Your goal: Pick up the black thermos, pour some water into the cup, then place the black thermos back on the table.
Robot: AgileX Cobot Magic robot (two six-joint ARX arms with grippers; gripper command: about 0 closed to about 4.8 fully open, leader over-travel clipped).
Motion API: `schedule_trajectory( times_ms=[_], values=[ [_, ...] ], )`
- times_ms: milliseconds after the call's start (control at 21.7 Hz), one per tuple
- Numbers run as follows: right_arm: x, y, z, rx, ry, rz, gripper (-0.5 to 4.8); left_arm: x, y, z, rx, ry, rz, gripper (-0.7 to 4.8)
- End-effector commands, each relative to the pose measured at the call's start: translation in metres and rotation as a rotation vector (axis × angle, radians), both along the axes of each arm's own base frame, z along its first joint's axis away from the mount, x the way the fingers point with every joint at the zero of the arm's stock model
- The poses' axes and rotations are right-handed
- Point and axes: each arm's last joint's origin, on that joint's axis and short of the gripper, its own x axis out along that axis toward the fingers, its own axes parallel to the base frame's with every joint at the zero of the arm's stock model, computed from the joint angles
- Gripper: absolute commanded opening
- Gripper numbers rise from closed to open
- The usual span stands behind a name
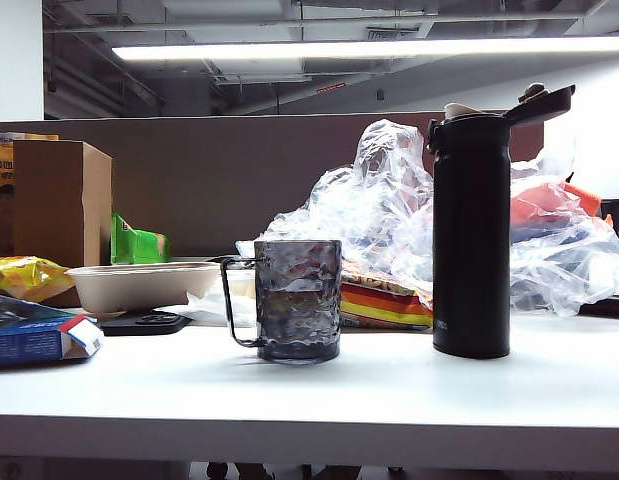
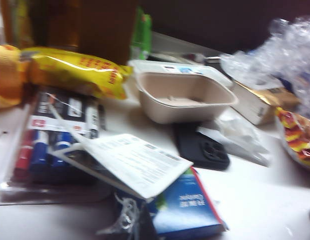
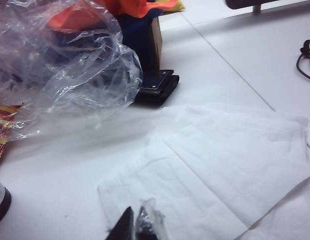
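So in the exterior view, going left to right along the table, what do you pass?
blue box → beige bowl → cup → black thermos, lid flipped open. Crumpled clear plastic lies behind, so it is left out. Neither gripper shows in this view.

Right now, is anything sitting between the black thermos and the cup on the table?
Nothing visible. In the exterior view the black thermos stands upright, lid flipped open, right of the cup, with only bare table between them. The plastic bags lie behind both. Neither gripper shows in that view.
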Motion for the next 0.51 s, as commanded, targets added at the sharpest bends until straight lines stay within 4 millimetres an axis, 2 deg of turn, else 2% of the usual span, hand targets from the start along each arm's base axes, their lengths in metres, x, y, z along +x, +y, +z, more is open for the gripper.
schedule_trajectory(
  times_ms=[46, 507],
  values=[
    [0.0003, 0.0021, -0.0004, -0.001, -0.001, 0.016, 0.18, 0.0001, 0.0004, 0.0015, 0.007, -0.012, 0.014, -0.03],
    [0.0004, 0.0053, -0.0004, -0.001, -0.001, 0.049, 0.18, 0.0001, 0.0003, 0.0015, 0.007, -0.011, 0.012, -0.04]
  ],
)
